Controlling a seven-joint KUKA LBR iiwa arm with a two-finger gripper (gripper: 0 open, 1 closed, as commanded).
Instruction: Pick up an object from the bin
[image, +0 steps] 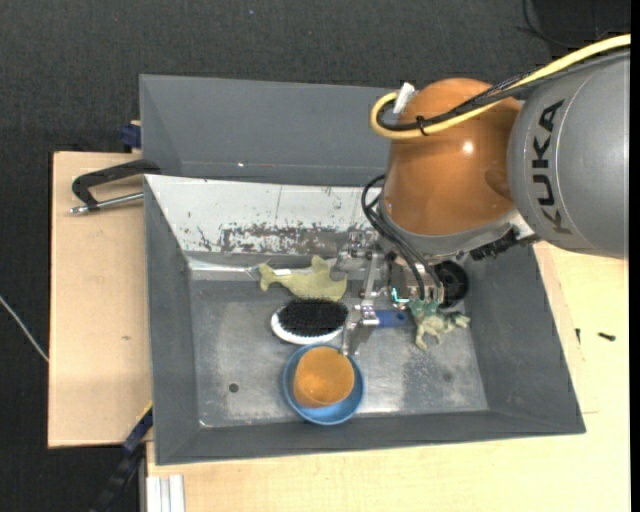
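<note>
My gripper (388, 297) hangs low over the middle of the bin, under the orange wrist cover. Just left of it lies an oval black brush with a white rim (309, 320). Behind the brush rests a pale yellow-green soft toy (300, 281), stretched along the back wall's foot. In front and slightly left of the gripper stands a blue bowl with an orange inside (322, 384). A small greenish toy figure (437, 327) lies close to the gripper's right side; whether it touches the gripper is unclear.
The arm and its orange cover hide the bin's back right part. Bare floor lies at the front left and along the right slope.
</note>
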